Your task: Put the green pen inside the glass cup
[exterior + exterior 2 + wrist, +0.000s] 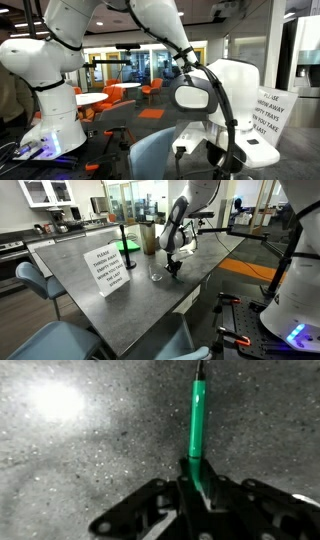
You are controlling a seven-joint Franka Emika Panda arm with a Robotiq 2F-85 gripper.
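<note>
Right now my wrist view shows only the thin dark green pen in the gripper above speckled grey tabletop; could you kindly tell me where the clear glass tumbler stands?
Observer: The clear glass tumbler stands on the grey table, close beside the gripper that holds the dark green pen.
Operator: Thank you; is anything else near it?
Observer: A white printed sign stands beyond the tumbler, apart from it, away from the gripper.

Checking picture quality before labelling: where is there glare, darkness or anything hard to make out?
Wrist view: a glare patch whitens the speckled grey tabletop; the thin green pen reads clearly, the black gripper is dark. In an exterior view the white robot arm fills the frame; in an exterior view the clear glass cup is tiny and faint.
</note>
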